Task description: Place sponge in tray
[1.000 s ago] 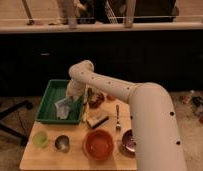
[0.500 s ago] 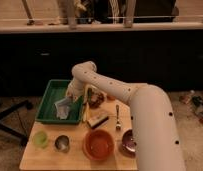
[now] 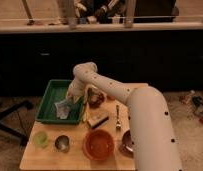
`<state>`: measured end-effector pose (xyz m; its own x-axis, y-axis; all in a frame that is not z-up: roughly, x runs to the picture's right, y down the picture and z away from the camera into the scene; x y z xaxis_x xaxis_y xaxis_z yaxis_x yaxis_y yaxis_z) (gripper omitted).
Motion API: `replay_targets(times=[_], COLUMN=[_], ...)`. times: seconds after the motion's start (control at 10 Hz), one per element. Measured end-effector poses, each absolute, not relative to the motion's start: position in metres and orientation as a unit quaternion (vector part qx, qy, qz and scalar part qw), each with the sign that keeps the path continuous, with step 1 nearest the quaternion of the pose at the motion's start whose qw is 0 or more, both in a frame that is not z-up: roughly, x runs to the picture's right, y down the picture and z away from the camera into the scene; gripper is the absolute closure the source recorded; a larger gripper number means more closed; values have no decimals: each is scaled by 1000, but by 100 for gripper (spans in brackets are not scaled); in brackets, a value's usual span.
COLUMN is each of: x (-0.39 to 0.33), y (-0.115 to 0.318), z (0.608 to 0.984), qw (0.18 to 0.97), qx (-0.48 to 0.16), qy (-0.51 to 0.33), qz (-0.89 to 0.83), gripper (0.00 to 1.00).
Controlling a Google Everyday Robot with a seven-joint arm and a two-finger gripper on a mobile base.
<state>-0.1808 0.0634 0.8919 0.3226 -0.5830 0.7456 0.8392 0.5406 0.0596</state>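
Note:
The green tray lies at the back left of the small wooden table. The pale grey-white sponge is inside the tray's outline, near the middle of its front half. My gripper hangs from the white arm, which bends down over the tray's right edge. It sits just above and to the right of the sponge and touches it or nearly does. I cannot tell whether the sponge rests on the tray floor or hangs from the gripper.
A brown-topped block lies right of the tray's front corner. An orange bowl, a metal cup and a green cup stand along the front. A fork and a dark bowl are at the right.
Almost nothing differs. The arm's bend has shifted very slightly, and the gripper and sponge stay at the same spot over the tray.

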Motion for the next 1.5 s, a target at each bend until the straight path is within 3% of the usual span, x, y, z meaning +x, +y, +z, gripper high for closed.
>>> replay_targets(times=[0.5, 0.6, 1.5], x=[-186, -186, -169], y=[67, 68, 56], z=[888, 887, 875], qw=[787, 787, 806], qx=[-171, -170, -137], qy=[-379, -379, -371], qz=[-456, -456, -440], gripper=[27, 22, 20])
